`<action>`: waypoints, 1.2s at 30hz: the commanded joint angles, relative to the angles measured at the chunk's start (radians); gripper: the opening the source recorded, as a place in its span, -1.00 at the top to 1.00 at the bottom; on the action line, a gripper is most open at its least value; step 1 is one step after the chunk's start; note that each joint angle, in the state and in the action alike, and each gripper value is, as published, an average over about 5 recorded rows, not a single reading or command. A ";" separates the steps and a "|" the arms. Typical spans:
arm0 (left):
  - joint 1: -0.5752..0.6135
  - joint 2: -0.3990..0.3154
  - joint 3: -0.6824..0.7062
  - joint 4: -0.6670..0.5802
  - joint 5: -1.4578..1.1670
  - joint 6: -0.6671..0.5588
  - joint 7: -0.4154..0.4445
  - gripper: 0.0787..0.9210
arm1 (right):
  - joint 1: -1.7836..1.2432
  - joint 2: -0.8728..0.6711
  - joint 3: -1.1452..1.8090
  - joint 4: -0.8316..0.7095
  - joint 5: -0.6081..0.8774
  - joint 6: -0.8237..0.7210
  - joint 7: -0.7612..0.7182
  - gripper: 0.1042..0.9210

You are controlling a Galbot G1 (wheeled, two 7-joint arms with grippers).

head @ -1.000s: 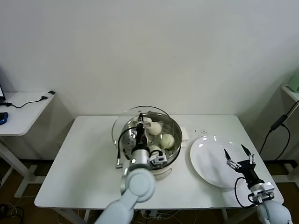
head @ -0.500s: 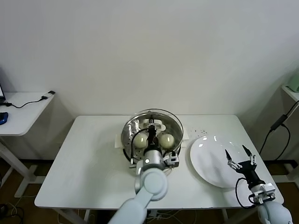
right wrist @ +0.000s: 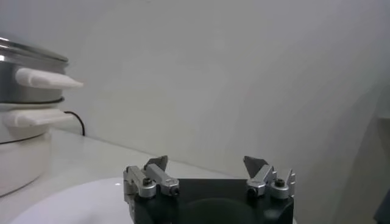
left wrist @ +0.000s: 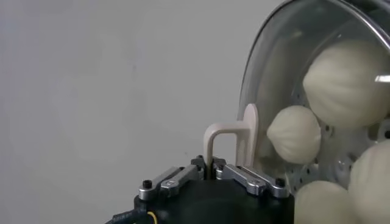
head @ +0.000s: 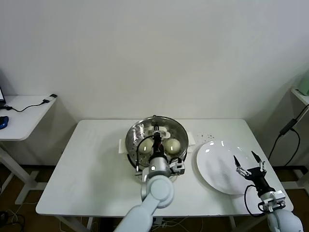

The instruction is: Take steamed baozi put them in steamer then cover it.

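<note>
The steamer (head: 129,149) stands mid-table, its steel pot on a white base. Over its mouth lies the clear glass cover (head: 140,131), centred and level. My left gripper (head: 156,139) is shut on the cover's white handle (left wrist: 234,135), pinching it between its fingertips (left wrist: 211,167). Several cream-white steamed baozi (head: 173,144) show through the glass; the left wrist view has them (left wrist: 294,134) on the perforated tray. My right gripper (head: 248,162) hangs open and empty over the white plate's near right edge (right wrist: 207,163).
A bare white plate (head: 217,169) lies to the right of the steamer. The steamer's white side handles (right wrist: 42,79) stick out toward the plate. A small white side table (head: 24,113) with a cable stands at far left.
The left gripper carried the cover from a tilted spot left of the pot rightward and down until it sits centred over the steamer. The right arm barely moved.
</note>
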 commanded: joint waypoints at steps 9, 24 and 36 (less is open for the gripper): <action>0.004 -0.009 -0.004 0.027 0.002 0.035 -0.011 0.84 | 0.003 0.004 0.006 -0.010 -0.002 0.006 -0.003 -0.76; 0.028 0.047 0.007 -0.090 0.027 0.005 0.047 0.48 | 0.004 0.003 0.016 -0.015 -0.003 0.006 -0.007 -0.76; 0.130 0.209 0.007 -0.353 -0.182 0.022 0.027 -0.34 | 0.002 0.006 0.016 0.003 -0.026 -0.035 0.013 -0.76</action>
